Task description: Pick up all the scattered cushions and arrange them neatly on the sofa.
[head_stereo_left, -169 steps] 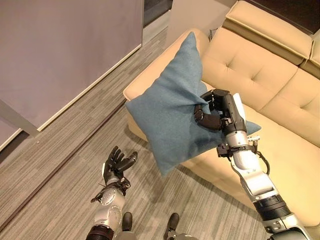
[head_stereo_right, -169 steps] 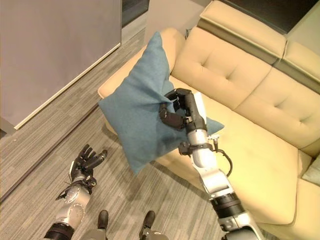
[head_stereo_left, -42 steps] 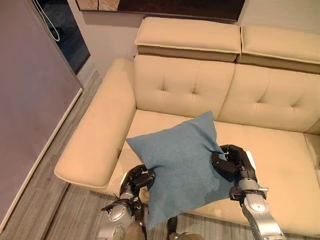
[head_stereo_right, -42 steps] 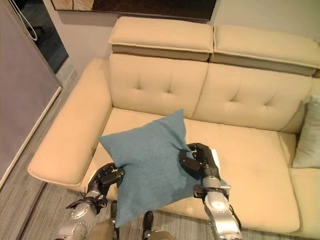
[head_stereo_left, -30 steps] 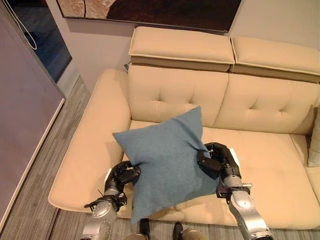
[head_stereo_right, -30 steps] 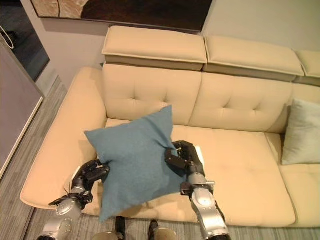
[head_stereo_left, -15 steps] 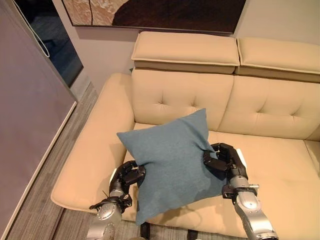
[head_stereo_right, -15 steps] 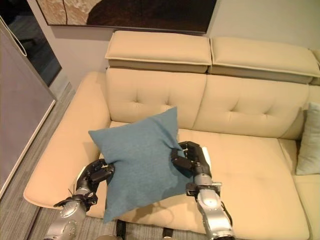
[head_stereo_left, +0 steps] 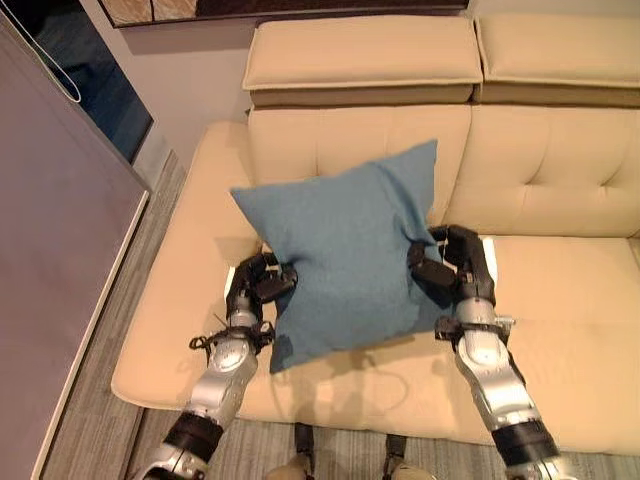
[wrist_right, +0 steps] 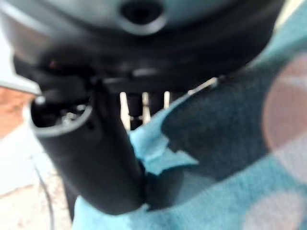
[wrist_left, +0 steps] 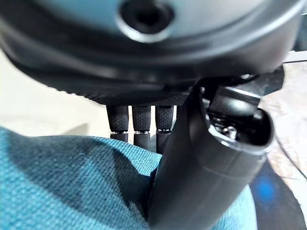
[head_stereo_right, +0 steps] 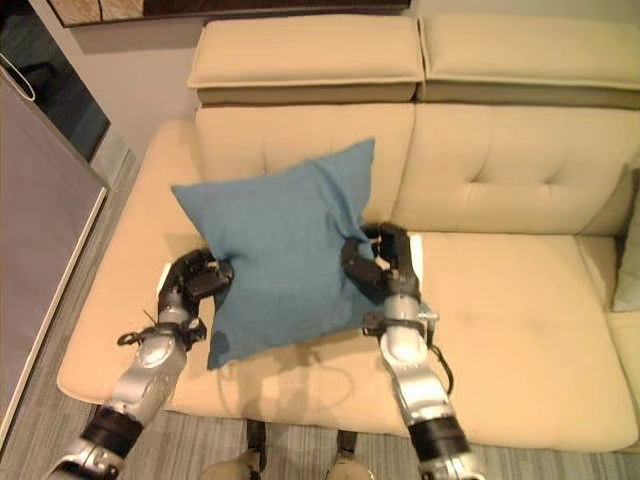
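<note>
A blue square cushion (head_stereo_left: 345, 250) is held tilted in front of the backrest at the left end of the cream sofa (head_stereo_left: 560, 290), its lower edge just above the seat. My left hand (head_stereo_left: 262, 283) pinches its left edge with curled fingers and thumb (wrist_left: 192, 163). On the opposite edge my right hand (head_stereo_left: 450, 268) is shut, bunching the cloth (wrist_right: 201, 143) between thumb and fingers. In the right eye view the cushion (head_stereo_right: 285, 250) sits between the left hand (head_stereo_right: 195, 278) and the right hand (head_stereo_right: 380, 262).
The sofa's left armrest (head_stereo_left: 185, 260) lies beside my left arm. A pale grey-green cushion (head_stereo_right: 630, 270) leans at the right edge. A grey partition wall (head_stereo_left: 50, 270) and striped floor (head_stereo_left: 85, 440) run along the left.
The cushion has been moved toward the backrest, with both hands now holding its edges. The camera has tipped up, toward the backrest.
</note>
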Tool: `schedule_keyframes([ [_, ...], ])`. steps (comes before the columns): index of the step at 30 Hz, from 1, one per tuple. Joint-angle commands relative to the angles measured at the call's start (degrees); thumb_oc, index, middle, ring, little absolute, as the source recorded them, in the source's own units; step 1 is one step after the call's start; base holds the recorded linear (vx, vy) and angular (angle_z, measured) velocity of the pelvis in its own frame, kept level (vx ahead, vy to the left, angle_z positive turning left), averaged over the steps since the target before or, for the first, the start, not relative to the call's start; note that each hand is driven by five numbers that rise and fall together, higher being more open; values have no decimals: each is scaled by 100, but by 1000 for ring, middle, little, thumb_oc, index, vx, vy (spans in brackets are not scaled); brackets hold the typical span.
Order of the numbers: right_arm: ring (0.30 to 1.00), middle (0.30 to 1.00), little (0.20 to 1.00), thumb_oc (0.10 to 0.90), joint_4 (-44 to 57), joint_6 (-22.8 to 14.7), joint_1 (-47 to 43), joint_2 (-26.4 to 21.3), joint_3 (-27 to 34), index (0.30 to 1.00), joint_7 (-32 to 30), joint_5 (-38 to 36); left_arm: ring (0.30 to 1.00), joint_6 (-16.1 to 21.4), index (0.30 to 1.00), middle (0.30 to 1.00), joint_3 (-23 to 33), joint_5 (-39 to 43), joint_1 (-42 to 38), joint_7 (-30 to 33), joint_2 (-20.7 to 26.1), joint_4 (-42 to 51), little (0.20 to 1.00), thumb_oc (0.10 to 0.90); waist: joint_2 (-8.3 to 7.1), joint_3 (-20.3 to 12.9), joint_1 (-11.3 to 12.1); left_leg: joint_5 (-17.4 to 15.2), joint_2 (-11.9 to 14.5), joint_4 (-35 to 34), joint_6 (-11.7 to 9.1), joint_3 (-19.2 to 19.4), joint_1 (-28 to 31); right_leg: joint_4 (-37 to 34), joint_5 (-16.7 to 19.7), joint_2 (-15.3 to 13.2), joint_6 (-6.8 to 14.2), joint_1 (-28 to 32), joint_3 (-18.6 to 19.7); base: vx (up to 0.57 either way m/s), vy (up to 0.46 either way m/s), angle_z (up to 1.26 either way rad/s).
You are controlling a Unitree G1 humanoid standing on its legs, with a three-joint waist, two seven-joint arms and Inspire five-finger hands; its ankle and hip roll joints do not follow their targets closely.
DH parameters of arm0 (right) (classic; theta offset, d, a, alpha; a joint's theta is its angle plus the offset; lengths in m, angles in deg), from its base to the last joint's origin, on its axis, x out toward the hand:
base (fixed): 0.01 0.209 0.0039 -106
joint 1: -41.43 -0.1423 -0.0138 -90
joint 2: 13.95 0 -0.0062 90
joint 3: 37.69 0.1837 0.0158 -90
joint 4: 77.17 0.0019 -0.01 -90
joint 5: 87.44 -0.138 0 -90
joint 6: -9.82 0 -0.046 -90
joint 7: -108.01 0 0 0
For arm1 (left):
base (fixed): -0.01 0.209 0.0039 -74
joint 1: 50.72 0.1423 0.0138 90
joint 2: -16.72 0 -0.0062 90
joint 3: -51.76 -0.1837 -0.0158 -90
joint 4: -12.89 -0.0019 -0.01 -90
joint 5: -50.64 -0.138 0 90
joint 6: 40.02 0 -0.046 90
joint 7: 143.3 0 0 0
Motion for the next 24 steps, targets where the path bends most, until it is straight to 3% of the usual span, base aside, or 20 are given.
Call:
schedule_keyframes([
  [1, 300, 300, 300, 400, 651, -1105, -1674, 82, -659, 300, -483, 766, 300, 1241, 300, 300, -776, -890, -2224, 132, -159, 206, 300, 400, -156, -58, 66, -634, -53, 6, -289, 49, 60, 77, -507, -47, 484, -56, 78, -64, 1, 7],
  [8, 300, 300, 300, 400, 292, -975, -2989, -245, -822, 300, -1262, 1462, 300, 1277, 300, 300, -1212, -1217, -3940, 533, -51, -559, 300, 400, -129, -86, 22, -430, -98, 6, -346, 16, -562, 201, -390, -84, 456, -701, 164, -22, -5, 1],
  [14, 300, 300, 300, 400, -64, -832, -3742, -452, -989, 300, -1772, 1966, 300, 1271, 300, 300, -1389, -1255, -5119, 745, -7, -1331, 300, 400, 2, -33, -48, -383, -124, 6, -394, 62, -865, 292, -372, -127, 476, -1098, 246, 21, 21, -8],
  [24, 300, 300, 300, 400, -1004, -663, -4508, -799, -1104, 300, -2226, 1960, 300, 1010, 300, 300, -1747, -1423, -6454, 765, 428, -2510, 300, 400, 222, 83, -141, -294, -211, 6, -408, 196, -1502, 235, -156, -196, 596, -1776, 393, 3, 49, -6],
])
